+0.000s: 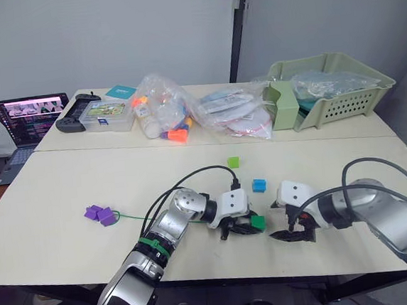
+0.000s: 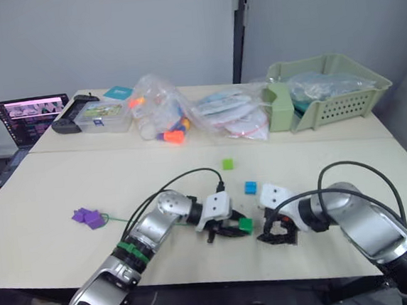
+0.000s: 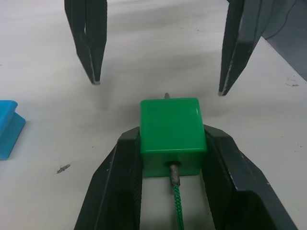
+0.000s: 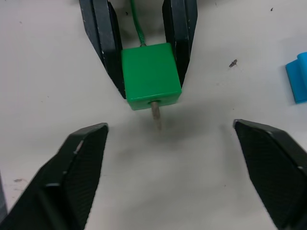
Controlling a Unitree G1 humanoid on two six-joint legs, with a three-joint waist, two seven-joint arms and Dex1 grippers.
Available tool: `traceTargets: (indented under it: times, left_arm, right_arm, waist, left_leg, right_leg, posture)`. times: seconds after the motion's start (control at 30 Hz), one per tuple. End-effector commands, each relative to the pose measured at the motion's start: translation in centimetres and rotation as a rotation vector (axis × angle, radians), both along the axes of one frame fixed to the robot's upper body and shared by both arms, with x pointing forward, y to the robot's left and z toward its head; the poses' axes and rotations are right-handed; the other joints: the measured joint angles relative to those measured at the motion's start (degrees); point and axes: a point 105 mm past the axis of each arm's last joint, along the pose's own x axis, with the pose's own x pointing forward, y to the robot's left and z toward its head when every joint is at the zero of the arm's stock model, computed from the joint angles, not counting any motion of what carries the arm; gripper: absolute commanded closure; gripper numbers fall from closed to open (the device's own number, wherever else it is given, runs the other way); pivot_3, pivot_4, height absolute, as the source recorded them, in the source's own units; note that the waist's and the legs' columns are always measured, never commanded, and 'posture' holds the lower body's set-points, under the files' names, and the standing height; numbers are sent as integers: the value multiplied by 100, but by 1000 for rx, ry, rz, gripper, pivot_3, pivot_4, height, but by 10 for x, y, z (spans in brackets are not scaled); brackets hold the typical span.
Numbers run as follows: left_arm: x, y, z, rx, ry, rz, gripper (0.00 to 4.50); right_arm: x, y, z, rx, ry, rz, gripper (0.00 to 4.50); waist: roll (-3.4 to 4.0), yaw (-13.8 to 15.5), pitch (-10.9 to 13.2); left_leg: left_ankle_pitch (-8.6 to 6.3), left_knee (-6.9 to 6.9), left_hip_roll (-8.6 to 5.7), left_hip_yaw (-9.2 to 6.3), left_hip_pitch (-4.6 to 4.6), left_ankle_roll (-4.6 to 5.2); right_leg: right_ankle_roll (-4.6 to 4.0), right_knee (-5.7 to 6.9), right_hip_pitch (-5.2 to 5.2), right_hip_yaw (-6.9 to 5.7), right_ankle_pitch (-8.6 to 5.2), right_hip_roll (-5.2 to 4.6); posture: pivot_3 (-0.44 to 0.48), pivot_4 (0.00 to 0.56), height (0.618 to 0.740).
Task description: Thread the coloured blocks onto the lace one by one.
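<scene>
Firmly clamped: left end effector (image 3: 172, 158), green block (image 3: 171, 125).

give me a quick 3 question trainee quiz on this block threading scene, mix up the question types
1. True or false: the left gripper is shut on the dark green block.
2. The right gripper is: A) open, facing the lace tip B) shut on the tip C) holding the blue block.
3. Fill in: two ______ blocks lie together further along the lace.

Key: 1 true; 2 A; 3 purple.
</scene>
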Motion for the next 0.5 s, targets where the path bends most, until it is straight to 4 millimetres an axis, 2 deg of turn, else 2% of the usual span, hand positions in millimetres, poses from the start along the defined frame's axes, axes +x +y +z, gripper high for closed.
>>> traceTargets:
  times: [0.03,0.1,0.5]
  left_arm:
    - [0,-1,7,2,-30,-14,3317]
    - [0,-1,7,3,-30,-13,3317]
    - [1,1,7,12,-30,-8,3317]
  right_arm:
    - [3,4,5,-12,-38,32,1541]
    - [3,6,3,-19,-36,40,2176]
    - [1,12,0,-3,-10,35,2209]
  waist:
    - [0,0,0]
    - [0,0,0]
    - [0,1,0]
  left_leg:
    - [0,0,0,0,0,0]
    - [0,0,1,0,0,0]
    - [0,0,1,-1,0,0]
  right_leg:
    - [0,0,0,0,0,1]
    - [0,0,0,0,0,0]
    - [0,1,0,0,0,1]
  posture:
    - [0,150,740]
    - [0,150,740]
    - [0,150,740]
